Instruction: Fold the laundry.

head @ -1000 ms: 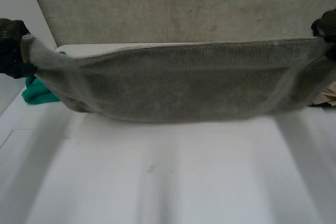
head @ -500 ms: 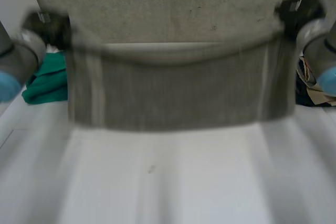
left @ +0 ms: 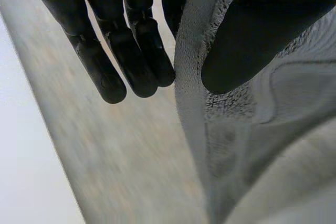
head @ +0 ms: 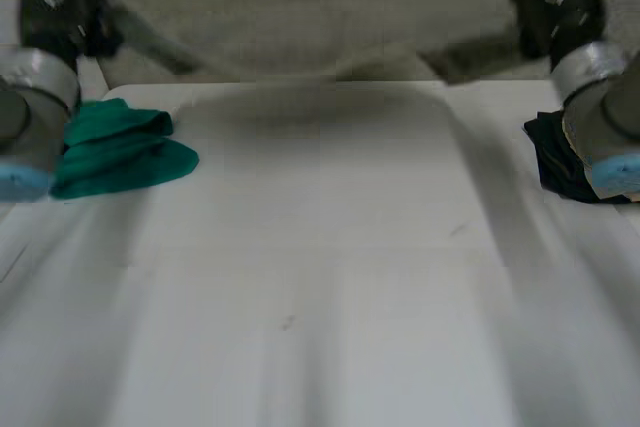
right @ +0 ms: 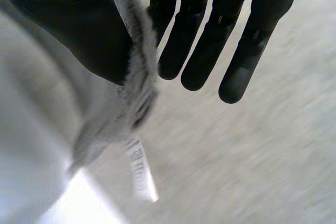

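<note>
Two robot arms hold a grey towel (left: 273, 129) aloft over the far edge of a white desk (head: 320, 277), the cloth strung between them and sagging in the middle. The left hand (head: 62, 9), raised at the far left, grips one end of the towel: in the left wrist view its thumb (left: 262, 30) presses the looped hem from one side while its straight fingers (left: 100, 61) stand on the other. The right hand (head: 555, 5), raised at the far right, pinches the opposite end the same way, thumb (right: 79, 30) on the fabric and fingers (right: 210, 51) extended past it, with a small white label (right: 140, 171) dangling below the grip. A crumpled green cloth (head: 120, 152) lies on the desk near the left arm (head: 25, 117), and a dark garment (head: 558, 162) lies beside the right arm (head: 605, 117).
</note>
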`<state>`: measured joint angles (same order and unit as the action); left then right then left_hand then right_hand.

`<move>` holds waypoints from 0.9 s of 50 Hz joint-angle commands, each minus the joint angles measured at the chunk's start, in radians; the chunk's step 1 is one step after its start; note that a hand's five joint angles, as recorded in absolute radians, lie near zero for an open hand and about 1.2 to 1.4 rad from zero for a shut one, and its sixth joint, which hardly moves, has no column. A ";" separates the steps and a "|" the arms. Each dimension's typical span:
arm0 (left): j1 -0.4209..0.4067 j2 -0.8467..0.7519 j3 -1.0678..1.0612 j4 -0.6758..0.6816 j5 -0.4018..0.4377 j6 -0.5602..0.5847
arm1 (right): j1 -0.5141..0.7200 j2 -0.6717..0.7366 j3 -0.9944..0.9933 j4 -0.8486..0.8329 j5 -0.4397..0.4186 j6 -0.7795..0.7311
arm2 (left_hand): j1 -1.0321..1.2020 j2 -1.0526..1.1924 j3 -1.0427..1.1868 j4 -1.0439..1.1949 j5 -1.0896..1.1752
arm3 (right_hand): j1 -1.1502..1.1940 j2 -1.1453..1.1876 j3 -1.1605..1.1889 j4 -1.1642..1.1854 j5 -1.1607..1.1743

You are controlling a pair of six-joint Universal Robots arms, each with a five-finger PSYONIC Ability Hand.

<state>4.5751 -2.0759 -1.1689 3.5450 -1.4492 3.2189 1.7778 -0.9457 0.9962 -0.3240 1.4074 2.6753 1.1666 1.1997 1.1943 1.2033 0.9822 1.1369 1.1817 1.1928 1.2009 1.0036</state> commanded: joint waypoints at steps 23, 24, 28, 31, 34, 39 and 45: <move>0.203 0.387 -0.569 -0.986 0.157 0.524 | -0.201 -0.234 0.436 0.957 -0.038 -0.622 | 0.230 0.197 0.202 0.193 0.240 | 0.259 0.215 0.203 0.195 0.218; 0.214 0.398 -0.568 -0.989 0.170 0.545 | -0.208 -0.240 0.446 0.951 -0.038 -0.661 | 0.230 0.197 0.202 0.193 0.240 | 0.259 0.215 0.203 0.195 0.218; 0.213 0.393 -0.542 -0.953 0.222 0.575 | -0.186 -0.222 0.453 0.876 -0.027 -0.658 | 0.230 0.197 0.202 0.193 0.240 | 0.259 0.215 0.203 0.195 0.218; 0.171 0.336 -0.493 -0.884 0.211 0.521 | -0.156 -0.183 0.429 0.807 -0.018 -0.599 | 0.230 0.197 0.202 0.193 0.240 | 0.259 0.215 0.203 0.195 0.218; 0.121 0.263 -0.425 -0.807 0.171 0.434 | -0.117 -0.131 0.378 0.712 -0.012 -0.534 | 0.230 0.197 0.202 0.193 0.240 | 0.259 0.215 0.203 0.195 0.218; 0.062 0.145 -0.318 -0.710 0.058 0.319 | -0.072 -0.045 0.288 0.539 0.004 -0.428 | 0.230 0.197 0.202 0.193 0.240 | 0.259 0.215 0.203 0.195 0.218; 0.002 0.030 -0.197 -0.638 -0.068 0.266 | -0.031 0.083 0.156 0.302 0.010 -0.355 | 0.230 0.197 0.202 0.193 0.240 | 0.259 0.215 0.203 0.195 0.218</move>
<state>4.6284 -1.9465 -1.4667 2.8452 -1.4075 3.5352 1.7113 -0.9726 1.2669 0.1788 1.4111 2.2560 1.1666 1.2005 1.1944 1.2033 0.9822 1.1369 1.1817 1.1928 1.2012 1.0037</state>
